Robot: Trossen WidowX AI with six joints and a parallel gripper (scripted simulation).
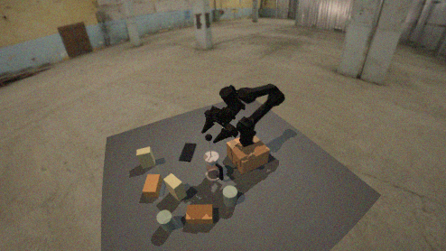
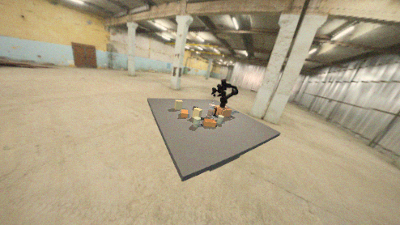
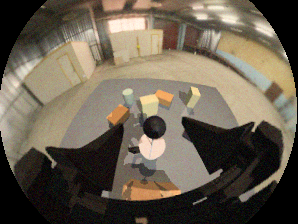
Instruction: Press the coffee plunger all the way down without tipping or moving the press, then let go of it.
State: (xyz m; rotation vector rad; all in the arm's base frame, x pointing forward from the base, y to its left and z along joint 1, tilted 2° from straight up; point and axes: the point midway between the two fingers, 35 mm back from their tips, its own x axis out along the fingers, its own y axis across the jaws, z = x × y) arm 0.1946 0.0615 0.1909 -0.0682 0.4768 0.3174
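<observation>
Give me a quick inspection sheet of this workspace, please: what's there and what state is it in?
Surface: grey mat on a concrete floor.
Job's things: coffee press upright, plunger knob raised.
Clutter: orange and cream blocks, pale cylinders, a flat black slab.
Grippers: gripper open, fingers either side of the knob, not closed on it.
Cables: nothing seen.
Surroundings: hall with pillars; arm base on an orange box.
</observation>
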